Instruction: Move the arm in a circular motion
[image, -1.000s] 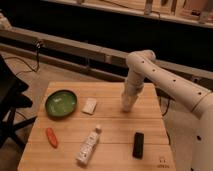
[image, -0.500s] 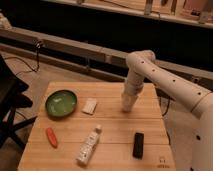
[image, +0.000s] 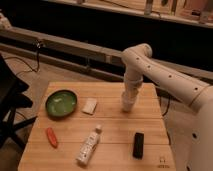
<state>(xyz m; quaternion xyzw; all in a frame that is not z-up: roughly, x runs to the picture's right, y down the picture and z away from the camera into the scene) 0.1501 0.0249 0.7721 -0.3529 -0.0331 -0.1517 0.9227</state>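
My large white arm (image: 165, 75) of thick rounded segments with small dark dots comes in from the right and bends at an elbow above the table's far right side. Its forearm points straight down. The gripper (image: 128, 104) hangs at its end well above the wooden table (image: 115, 127), right of centre.
On the table lie a green plate (image: 61, 103) at the left, a small white block (image: 90, 106), an orange-red item (image: 51, 136) at the front left, a white bottle (image: 89, 147) and a black block (image: 138, 145) at the front. A dark chair (image: 10, 107) stands to the left.
The arm and gripper have shifted very slightly; the objects on the table have not moved.
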